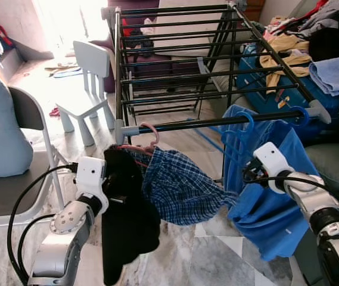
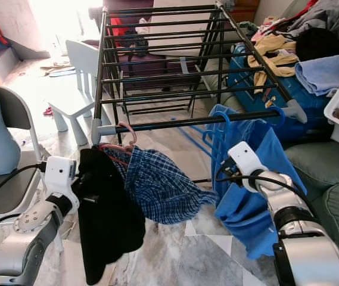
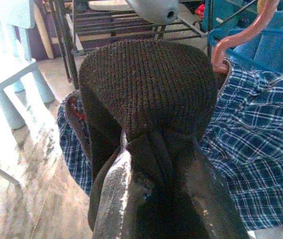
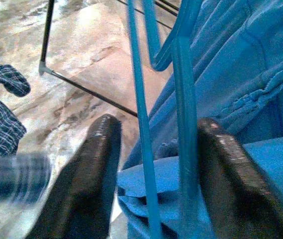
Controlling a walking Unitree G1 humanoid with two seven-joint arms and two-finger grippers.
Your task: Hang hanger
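Pink hanger [image 1: 149, 136] — blue plaid shirt [image 1: 178, 185], black knit [image 1: 127, 220].

R gripper [image 4: 153, 164] w/ both black fingers [image 4: 84, 179] spread apart, blue hanger [image 4: 181, 99] bars running between them, not clamped. Blue garment [image 4: 250, 74] bunched behind & under the hanger; plaid cloth [image 4: 2, 109] beside, black rack leg [image 4: 81, 89] over marble floor [image 4: 81, 45] beyond.
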